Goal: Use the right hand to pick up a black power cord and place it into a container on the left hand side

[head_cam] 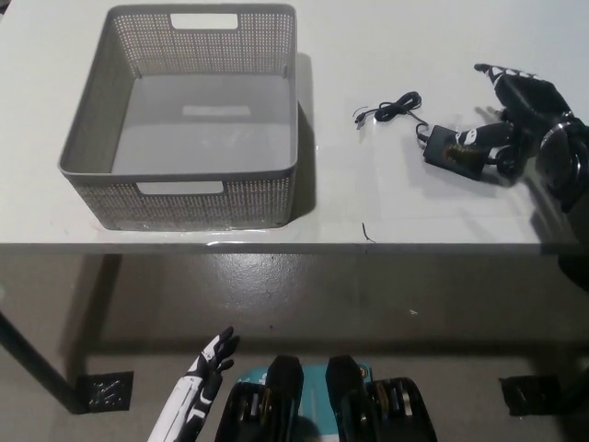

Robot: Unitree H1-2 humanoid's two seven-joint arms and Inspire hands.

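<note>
Reaching at frame right, the black right hand (517, 115) spreads wide over the black brick-shaped power cord (457, 147); its trailing cable may snag short of the grey perforated plastic container (101, 115).

A white table (442, 207) bears a grey basket (184, 120) and a black power cord (433, 133).

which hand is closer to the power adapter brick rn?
Right. The black right hand is over the adapter brick, at its right end; the white left hand is far off, low at the frame's bottom left.
</note>
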